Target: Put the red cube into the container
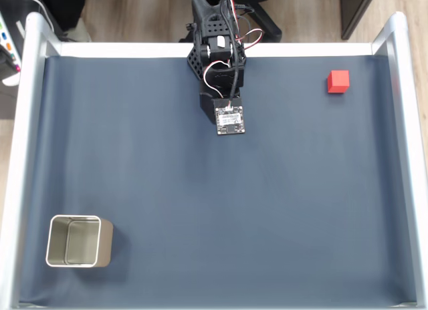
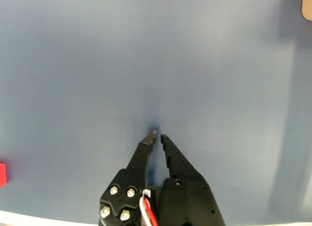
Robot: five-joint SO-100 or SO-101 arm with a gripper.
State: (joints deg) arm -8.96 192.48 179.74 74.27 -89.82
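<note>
- In the wrist view the gripper is seen nearly closed, empty, above bare mat.
- In the fixed view the red cube lies upper right; the container stands lower left.
- The reach is judged not yet begun; opening and a swing toward the cube are called for.

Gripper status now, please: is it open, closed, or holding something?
Gripper: closed, or nearly so, holding nothing; the red cube lies apart on the mat.

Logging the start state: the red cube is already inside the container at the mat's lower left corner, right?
No. The container does sit at the lower left, but the fixed view shows the red cube lying on the mat near its upper right corner.
</note>
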